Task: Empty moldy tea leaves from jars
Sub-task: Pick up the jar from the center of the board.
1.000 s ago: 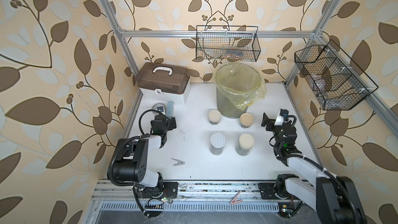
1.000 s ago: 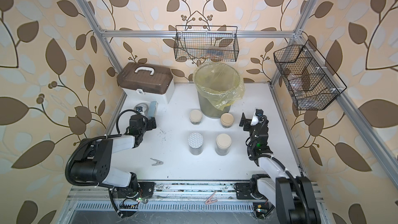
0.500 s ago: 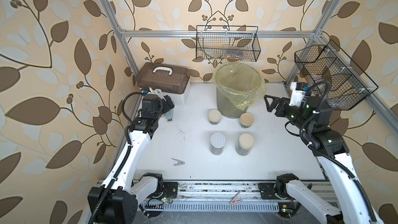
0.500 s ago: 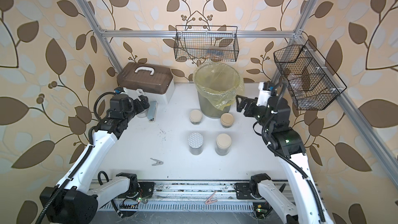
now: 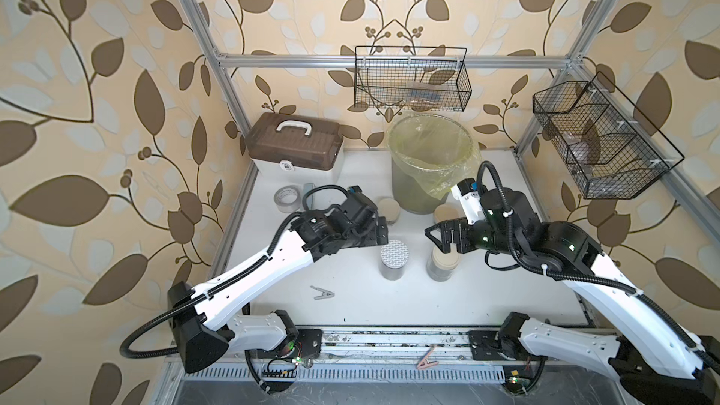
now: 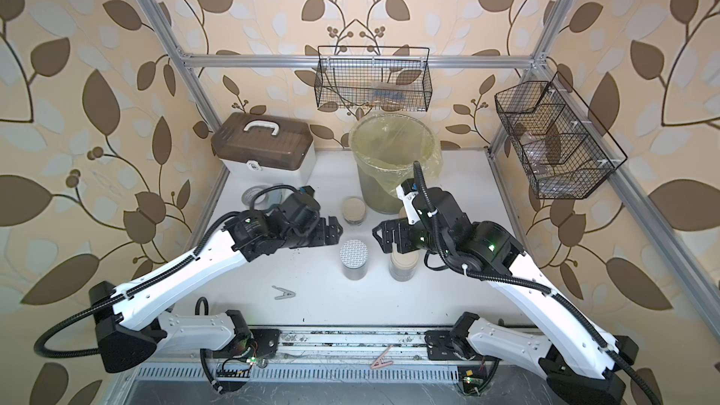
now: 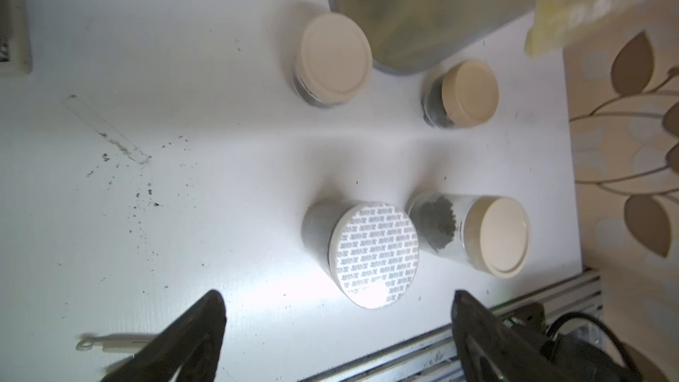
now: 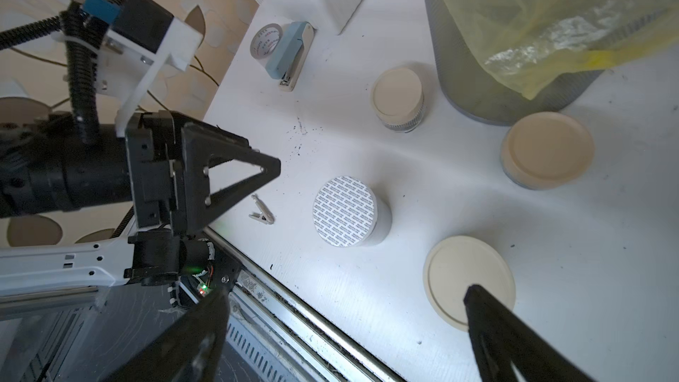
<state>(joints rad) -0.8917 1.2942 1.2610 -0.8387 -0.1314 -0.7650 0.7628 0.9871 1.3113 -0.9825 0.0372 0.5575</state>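
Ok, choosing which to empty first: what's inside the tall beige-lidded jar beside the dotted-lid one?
Dark crumbly tea leaves show through the glass of the jar, filling only part of it. Its lid is on, hiding the contents from above.

Both top views look steeply down from above the front rail (image 5: 389,338) onto the whole table (image 5: 370,305) — each wrist view hangs close over the same four mid-frame jars (image 7: 374,251).
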